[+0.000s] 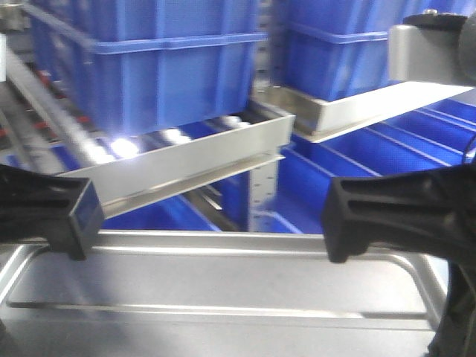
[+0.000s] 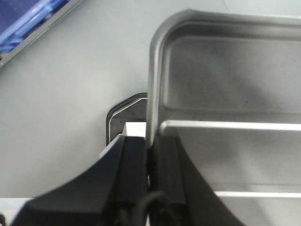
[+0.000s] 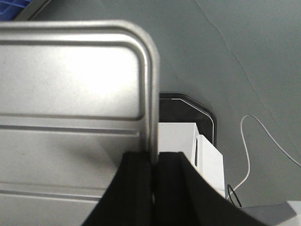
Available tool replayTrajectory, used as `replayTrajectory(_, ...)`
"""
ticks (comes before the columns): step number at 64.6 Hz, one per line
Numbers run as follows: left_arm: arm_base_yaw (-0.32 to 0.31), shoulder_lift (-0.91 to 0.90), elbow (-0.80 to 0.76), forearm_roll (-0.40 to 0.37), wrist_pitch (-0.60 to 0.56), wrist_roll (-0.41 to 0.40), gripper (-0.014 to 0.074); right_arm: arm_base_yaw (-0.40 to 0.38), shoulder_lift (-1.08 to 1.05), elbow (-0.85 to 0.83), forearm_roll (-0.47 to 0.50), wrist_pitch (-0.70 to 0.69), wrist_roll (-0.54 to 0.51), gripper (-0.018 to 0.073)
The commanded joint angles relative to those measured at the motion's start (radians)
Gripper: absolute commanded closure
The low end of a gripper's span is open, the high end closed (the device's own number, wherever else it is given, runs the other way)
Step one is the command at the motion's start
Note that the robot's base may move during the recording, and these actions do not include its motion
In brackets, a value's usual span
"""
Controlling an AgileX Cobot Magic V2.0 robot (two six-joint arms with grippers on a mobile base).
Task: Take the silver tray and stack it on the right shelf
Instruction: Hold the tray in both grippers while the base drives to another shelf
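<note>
We are holding the silver tray [image 1: 223, 290] in the air between both arms, just in front of the right shelf [image 1: 190, 167] and seemingly lower than its front bar. The left gripper [image 2: 149, 148] is clamped on the tray's left rim and the right gripper [image 3: 153, 162] on its right rim, each near a rounded corner. We are judging the tray light and stiff but slick. It is thin polished metal that could slide between the pads, so pinching the low rim on opposite sides looks soundest. Blue bins [image 1: 178, 67] are sitting on the shelf behind the bar.
</note>
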Motion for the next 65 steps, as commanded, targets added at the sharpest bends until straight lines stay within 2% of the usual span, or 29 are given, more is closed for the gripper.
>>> replayTrajectory(1, -0.008, -0.024, -0.024, 0.020, 0.008, -0.011, 0.0689, 0.000, -0.023, -0.022, -0.031, -0.003, -0.005, 0.0501)
replayTrajectory(65, -0.008, -0.024, -0.024, 0.020, 0.011, -0.011, 0.0689, 0.000, -0.023, -0.022, -0.031, -0.003, -0.005, 0.0501)
